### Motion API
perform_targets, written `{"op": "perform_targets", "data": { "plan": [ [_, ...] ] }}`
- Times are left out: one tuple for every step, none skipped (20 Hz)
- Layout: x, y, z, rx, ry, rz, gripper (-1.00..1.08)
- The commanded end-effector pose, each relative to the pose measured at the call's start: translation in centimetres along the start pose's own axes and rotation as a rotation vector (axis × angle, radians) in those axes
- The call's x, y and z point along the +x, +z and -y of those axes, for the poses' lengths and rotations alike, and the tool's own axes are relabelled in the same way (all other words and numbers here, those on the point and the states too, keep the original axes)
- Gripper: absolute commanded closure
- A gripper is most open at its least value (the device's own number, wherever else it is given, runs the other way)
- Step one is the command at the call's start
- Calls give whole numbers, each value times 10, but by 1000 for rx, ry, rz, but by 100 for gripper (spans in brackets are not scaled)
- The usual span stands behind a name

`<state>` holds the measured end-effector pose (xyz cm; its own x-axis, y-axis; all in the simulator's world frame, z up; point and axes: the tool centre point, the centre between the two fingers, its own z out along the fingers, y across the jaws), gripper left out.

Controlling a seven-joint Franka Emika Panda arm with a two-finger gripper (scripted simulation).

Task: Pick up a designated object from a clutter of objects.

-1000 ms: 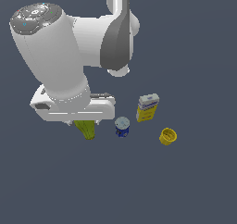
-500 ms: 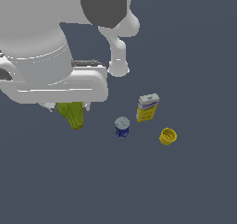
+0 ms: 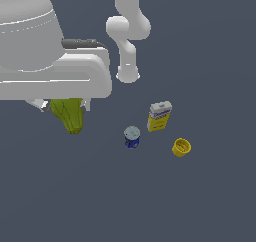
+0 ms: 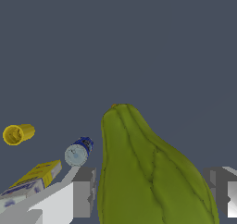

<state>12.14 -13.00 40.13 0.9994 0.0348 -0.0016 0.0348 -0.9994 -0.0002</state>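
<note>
The designated object, a yellow-green pear (image 3: 70, 115), hangs under the big white hand at the exterior view's left, narrow end down. My gripper (image 3: 63, 105) is shut on its bulbous end, and the hand hides the upper part. In the wrist view the pear (image 4: 148, 172) fills the space between the two grey fingers (image 4: 84, 192), touching both, with only dark floor beyond its tip. The other pieces of the clutter of objects lie apart from it, toward the exterior view's right.
On the floor stand a blue can (image 3: 131, 137) (image 4: 78, 152) with a pale lid, a yellow-and-white box (image 3: 159, 116) (image 4: 34, 177) and a yellow cup (image 3: 181, 147) (image 4: 17, 134). The arm's white base (image 3: 127, 74) rises behind them.
The hand, still holding the pear, has grown larger in the exterior view and shifted toward that view's left. The can, box and cup have not moved.
</note>
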Motion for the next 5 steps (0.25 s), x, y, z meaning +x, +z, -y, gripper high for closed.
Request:
{"op": "perform_targets", "data": {
  "plan": [
    [1, -6, -1, 0, 0, -2, 108],
    [1, -6, -1, 0, 0, -2, 108],
    [2, -7, -1, 0, 0, -2, 108],
    [2, -7, -1, 0, 0, -2, 108],
    [2, -7, -1, 0, 0, -2, 108]
  ]
}}
